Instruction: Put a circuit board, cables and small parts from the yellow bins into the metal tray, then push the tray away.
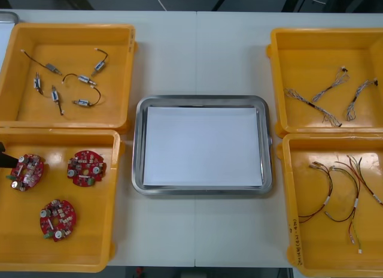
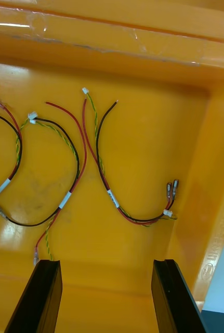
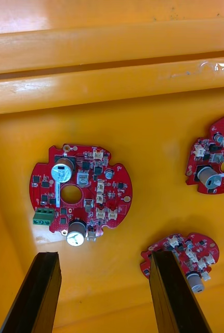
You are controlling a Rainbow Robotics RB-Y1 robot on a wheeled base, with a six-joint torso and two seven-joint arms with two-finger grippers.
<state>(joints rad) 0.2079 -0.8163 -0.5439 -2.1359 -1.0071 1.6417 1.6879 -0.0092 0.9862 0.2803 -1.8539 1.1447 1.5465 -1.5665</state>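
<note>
Three circuit boards (image 3: 80, 195) face the left tool (image 3: 104, 255), cables (image 2: 65, 199) the right tool (image 2: 107, 261), both spread.

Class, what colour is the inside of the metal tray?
White; the metal tray shows best in front view.

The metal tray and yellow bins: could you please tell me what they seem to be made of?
Metal tray: probably polished steel, its rim mirror-bright; the white sheet inside looks like paper. Yellow bins: likely moulded plastic, glossy, with rounded rims.
</note>
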